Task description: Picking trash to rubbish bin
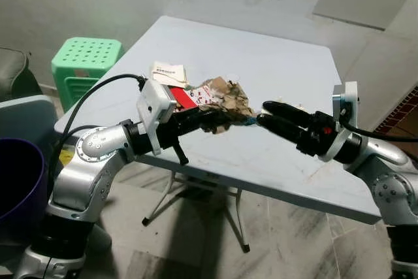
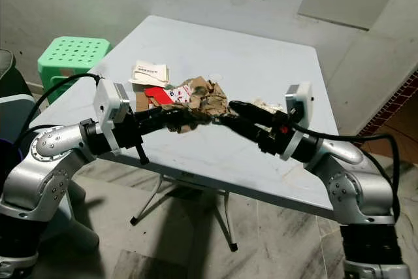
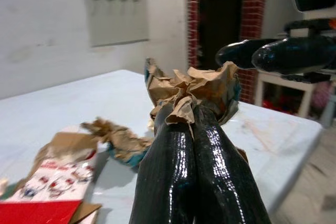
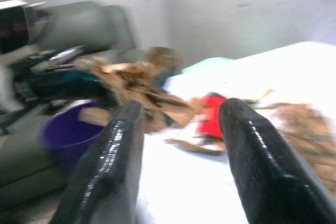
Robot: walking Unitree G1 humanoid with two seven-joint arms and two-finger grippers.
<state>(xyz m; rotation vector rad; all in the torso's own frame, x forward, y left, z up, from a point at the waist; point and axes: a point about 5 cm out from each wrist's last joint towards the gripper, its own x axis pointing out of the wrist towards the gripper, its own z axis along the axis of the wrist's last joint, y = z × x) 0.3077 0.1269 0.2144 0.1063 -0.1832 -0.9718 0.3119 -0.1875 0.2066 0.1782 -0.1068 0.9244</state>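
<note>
- Over the near edge of the surface (image 1: 281, 63), your left gripper (image 1: 212, 119) has its fingers (image 3: 194, 145) pressed together on crumpled brown paper (image 3: 197, 87), lifted clear so it can travel.
- Right gripper (image 1: 269, 114) just beside it, fingers apart, empty and clear of the wad.
- Red-and-white wrapper (image 1: 189, 97) and a paper slip (image 1: 168, 72) lie behind.
- Purple bin (image 1: 16, 181) is at your left, so swing that way.

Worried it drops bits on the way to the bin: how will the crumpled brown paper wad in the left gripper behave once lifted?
The crumpled brown paper wad is probably light and floppy: it is creased and ragged, pinched by the shut left gripper. Loose torn flaps may sag or tear off. It looks unlikely to slip, being rough and bunched between the fingers.
</note>
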